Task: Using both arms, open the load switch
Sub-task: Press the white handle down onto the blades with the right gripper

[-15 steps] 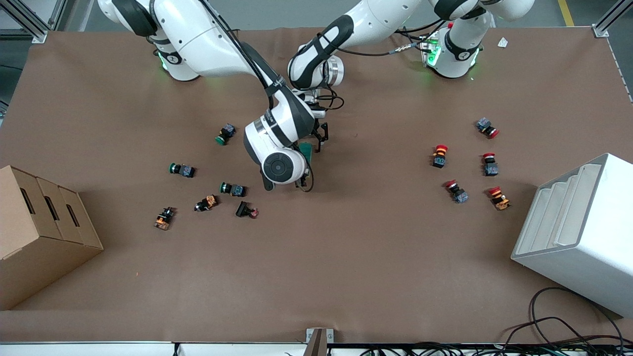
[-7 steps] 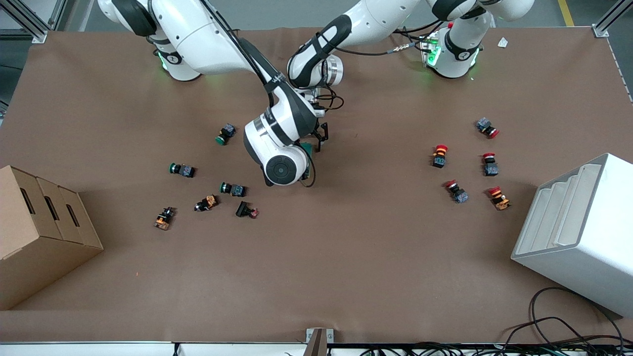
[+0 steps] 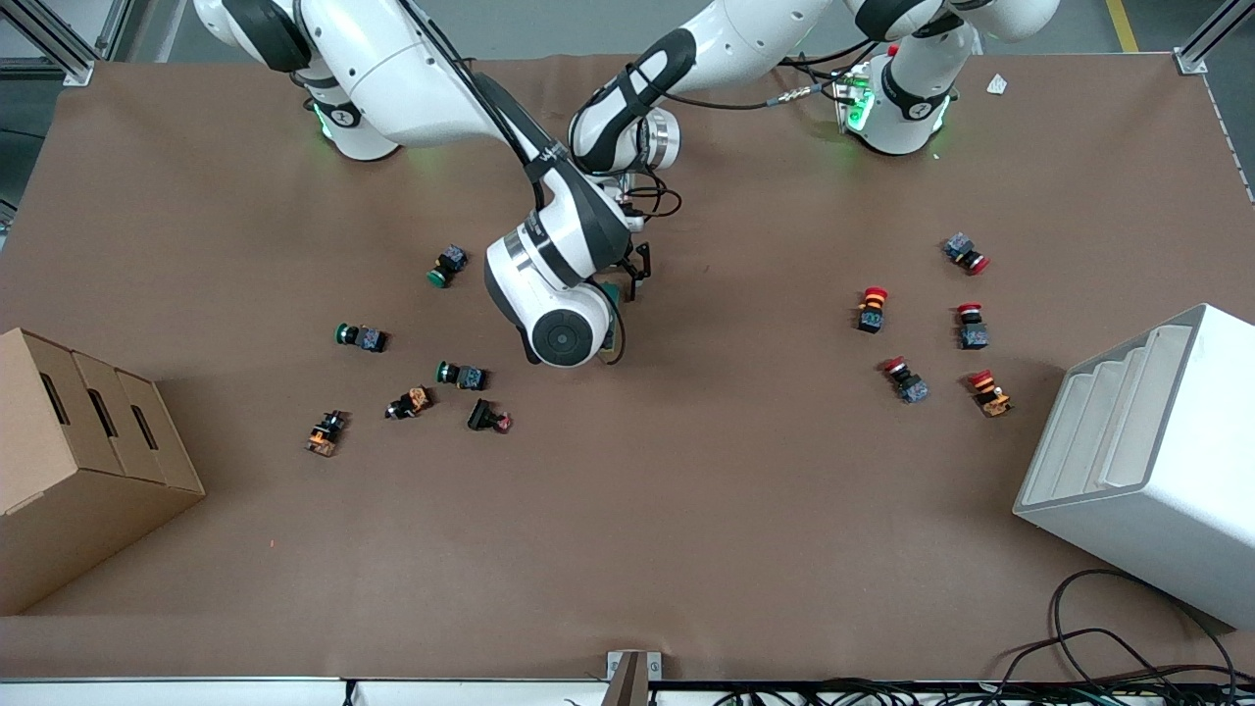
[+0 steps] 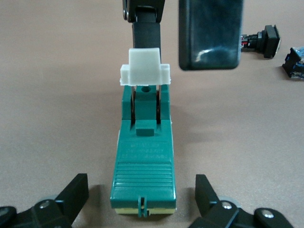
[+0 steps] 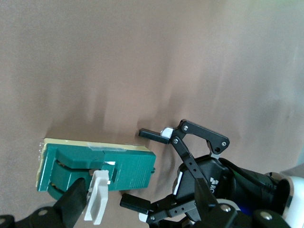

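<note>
The load switch (image 3: pixel 611 293), a dark-green block, lies on the brown table mid-way between the arms; most of it is hidden under the right arm's wrist (image 3: pixel 559 333) in the front view. Its white lever (image 4: pixel 144 66) stands up at one end. In the left wrist view the switch (image 4: pixel 144 166) lies between the fingers of my open left gripper (image 4: pixel 141 190), with a gap on each side. My right gripper (image 4: pixel 176 52) hangs open over the lever end, one black finger (image 4: pixel 146 28) right by the lever. The right wrist view shows the lever (image 5: pixel 97 202) beside one finger (image 5: pixel 71 206).
Green-capped push buttons (image 3: pixel 363 337) lie scattered toward the right arm's end, red-capped ones (image 3: pixel 871 309) toward the left arm's end. A cardboard box (image 3: pixel 78 461) and a white slotted bin (image 3: pixel 1147 461) stand at the table's two ends. Cables (image 3: pixel 1128 657) trail by the front edge.
The right arm's wrist has crept slightly toward the robots' bases, covering more of the green switch. The left arm holds still.
</note>
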You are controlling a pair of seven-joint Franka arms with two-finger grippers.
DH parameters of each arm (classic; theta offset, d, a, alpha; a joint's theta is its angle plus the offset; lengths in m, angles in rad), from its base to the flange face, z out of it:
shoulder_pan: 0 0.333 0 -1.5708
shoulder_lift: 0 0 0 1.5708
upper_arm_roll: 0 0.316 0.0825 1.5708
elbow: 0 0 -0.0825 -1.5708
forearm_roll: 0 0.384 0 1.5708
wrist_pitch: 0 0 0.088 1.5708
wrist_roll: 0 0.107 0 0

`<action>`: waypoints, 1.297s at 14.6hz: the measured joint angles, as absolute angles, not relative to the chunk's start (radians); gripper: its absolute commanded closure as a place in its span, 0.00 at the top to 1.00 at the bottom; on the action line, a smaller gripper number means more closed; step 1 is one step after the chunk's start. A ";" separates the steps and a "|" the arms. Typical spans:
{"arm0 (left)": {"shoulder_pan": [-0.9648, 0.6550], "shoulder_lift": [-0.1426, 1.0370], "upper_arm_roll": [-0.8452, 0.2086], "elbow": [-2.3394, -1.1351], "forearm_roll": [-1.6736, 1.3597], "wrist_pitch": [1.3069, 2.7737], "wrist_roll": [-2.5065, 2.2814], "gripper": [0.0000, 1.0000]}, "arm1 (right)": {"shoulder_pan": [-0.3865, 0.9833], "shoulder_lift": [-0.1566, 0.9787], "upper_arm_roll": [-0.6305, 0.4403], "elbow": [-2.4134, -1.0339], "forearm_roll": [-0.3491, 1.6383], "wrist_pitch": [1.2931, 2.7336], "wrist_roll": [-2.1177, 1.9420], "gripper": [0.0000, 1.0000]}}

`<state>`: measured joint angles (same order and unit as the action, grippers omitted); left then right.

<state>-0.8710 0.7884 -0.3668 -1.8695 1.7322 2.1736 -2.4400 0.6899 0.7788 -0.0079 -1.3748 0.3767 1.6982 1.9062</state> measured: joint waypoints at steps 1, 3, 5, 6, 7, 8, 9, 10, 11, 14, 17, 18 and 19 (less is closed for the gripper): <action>-0.871 0.789 -0.367 -1.870 1.732 2.173 -2.440 0.99 | 0.690 0.779 -0.008 -1.375 0.377 1.697 1.906 1.00; -0.871 0.789 -0.367 -1.870 1.733 2.173 -2.440 0.99 | 0.694 0.779 -0.007 -1.375 0.377 1.692 1.906 1.00; -0.872 0.789 -0.367 -1.870 1.733 2.173 -2.440 0.99 | 0.700 0.779 -0.007 -1.375 0.377 1.677 1.906 1.00; -0.872 0.789 -0.367 -1.870 1.733 2.173 -2.440 0.99 | 0.702 0.779 -0.007 -1.375 0.377 1.672 1.906 1.00; -0.872 0.789 -0.367 -1.869 1.733 2.173 -2.440 0.99 | 0.705 0.779 -0.007 -1.375 0.377 1.668 1.906 1.00; -0.872 0.789 -0.367 -1.869 1.733 2.172 -2.440 0.99 | 0.708 0.779 -0.007 -1.375 0.377 1.665 1.906 1.00; -0.872 0.789 -0.367 -1.869 1.733 2.172 -2.440 0.99 | 0.712 0.779 -0.007 -1.376 0.377 1.663 1.906 1.00; -0.872 0.789 -0.367 -1.869 1.733 2.171 -2.440 0.99 | 0.716 0.779 -0.007 -1.377 0.377 1.662 1.907 1.00; -0.872 0.790 -0.367 -1.869 1.733 2.170 -2.440 0.99 | 0.719 0.779 -0.007 -1.380 0.377 1.662 1.907 1.00; -0.873 0.791 -0.367 -1.868 1.733 2.168 -2.440 0.99 | 0.728 0.781 -0.007 -1.389 0.377 1.666 1.907 1.00; -0.873 0.791 -0.367 -1.868 1.733 2.168 -2.440 0.99 | 0.734 0.782 -0.007 -1.400 0.377 1.677 1.907 1.00; -0.873 0.791 -0.367 -1.868 1.733 2.168 -2.440 0.99 | 0.735 0.782 -0.007 -1.402 0.377 1.679 1.907 1.00; -0.873 0.791 -0.367 -1.868 1.733 2.168 -2.440 0.99 | 0.736 0.782 -0.007 -1.403 0.377 1.681 1.907 1.00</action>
